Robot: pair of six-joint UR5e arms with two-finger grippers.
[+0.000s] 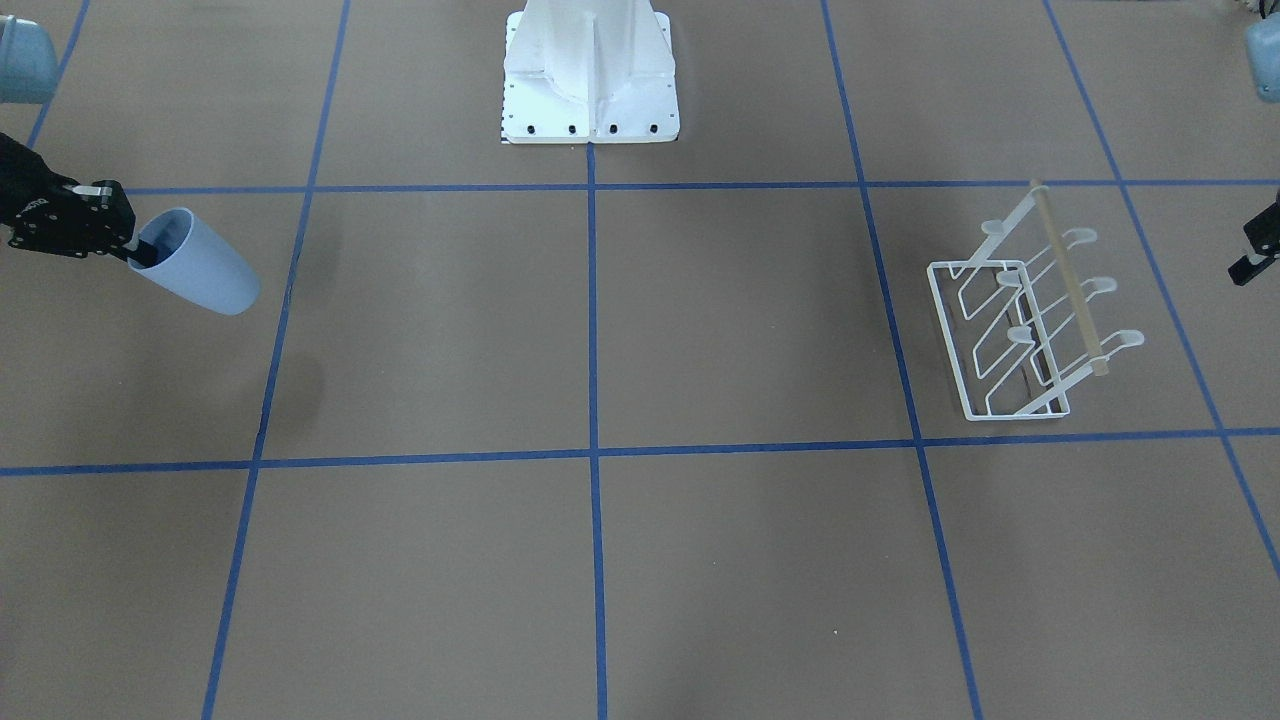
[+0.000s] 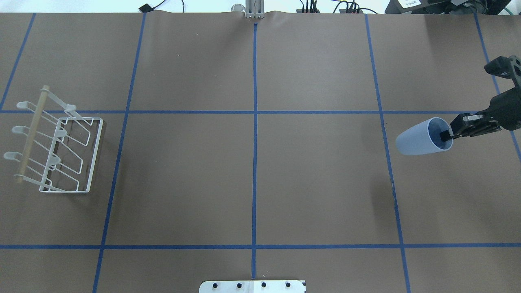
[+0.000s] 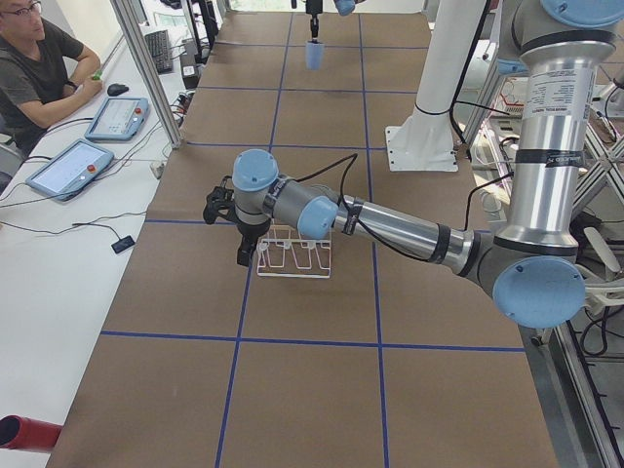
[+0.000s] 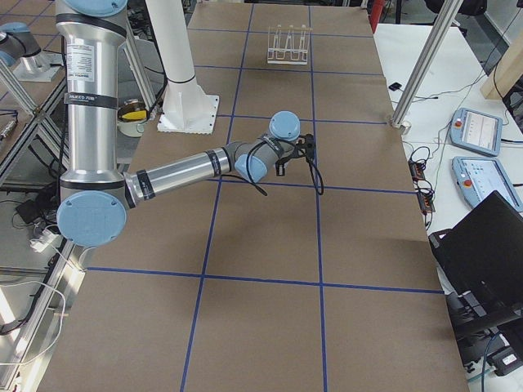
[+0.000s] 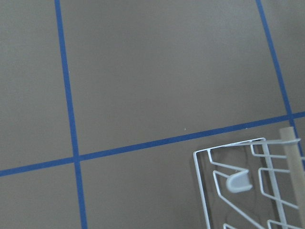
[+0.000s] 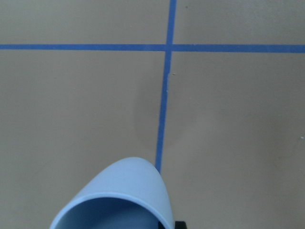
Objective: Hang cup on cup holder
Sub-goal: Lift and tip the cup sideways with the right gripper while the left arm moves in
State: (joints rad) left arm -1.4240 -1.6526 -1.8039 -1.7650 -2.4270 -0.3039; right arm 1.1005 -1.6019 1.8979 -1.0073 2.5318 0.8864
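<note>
The light blue cup (image 2: 419,139) is held off the table, lying on its side, at the far right of the overhead view. My right gripper (image 2: 446,136) is shut on its rim, with one finger inside the mouth. In the front view the cup (image 1: 200,265) and right gripper (image 1: 140,254) are at the left. The right wrist view shows the cup's rim (image 6: 119,195) at the bottom. The white wire cup holder (image 2: 57,150) with its wooden rod stands at the far left; it also shows in the front view (image 1: 1030,320) and the left wrist view (image 5: 252,186). My left gripper (image 1: 1255,252) hovers beside the holder, cut off by the edge.
The robot's white base (image 1: 590,80) stands at the table's middle back edge. Blue tape lines (image 2: 255,142) divide the brown table into squares. An operator (image 3: 34,68) sits beyond the table's side with tablets (image 3: 68,166).
</note>
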